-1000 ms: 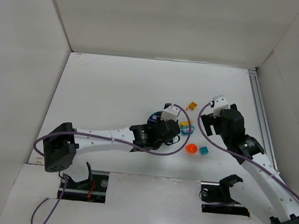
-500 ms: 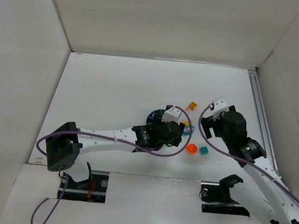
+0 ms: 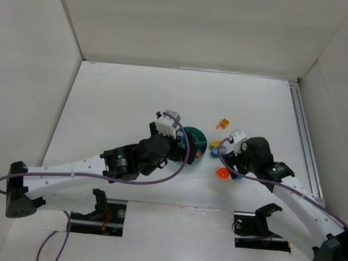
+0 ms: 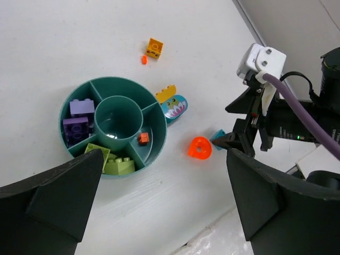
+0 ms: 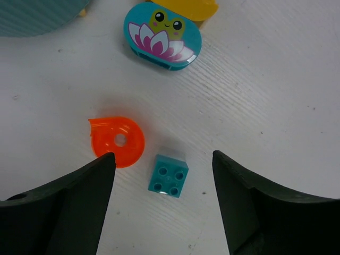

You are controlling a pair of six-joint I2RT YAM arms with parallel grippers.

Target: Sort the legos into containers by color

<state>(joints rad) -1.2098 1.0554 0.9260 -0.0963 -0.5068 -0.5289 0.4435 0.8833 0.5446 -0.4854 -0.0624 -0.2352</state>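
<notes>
The round teal dish (image 4: 113,80) holds purple legos (image 4: 77,120), yellow-green legos (image 4: 115,162) and a small red lego (image 4: 143,138) in separate wedges; its centre cup (image 4: 118,121) looks empty. My left gripper (image 4: 164,212) hangs open high above the table just beside the dish (image 3: 196,139), holding nothing. My right gripper (image 5: 164,186) is open, low over the table. A small teal lego (image 5: 168,176) lies between its fingers without touching them. An orange round lego (image 5: 118,141) lies just left of that brick.
A teal oval piece with a frog print (image 5: 162,36) and a yellow piece (image 4: 166,94) lie against the dish's right side. Farther back sit an orange brick (image 4: 155,48) and a tiny orange stud (image 4: 144,60). White walls enclose the table.
My left gripper has opened and risen, shifting only slightly to the left. My right gripper has moved left and down over the teal lego, its jaws somewhat narrower.
</notes>
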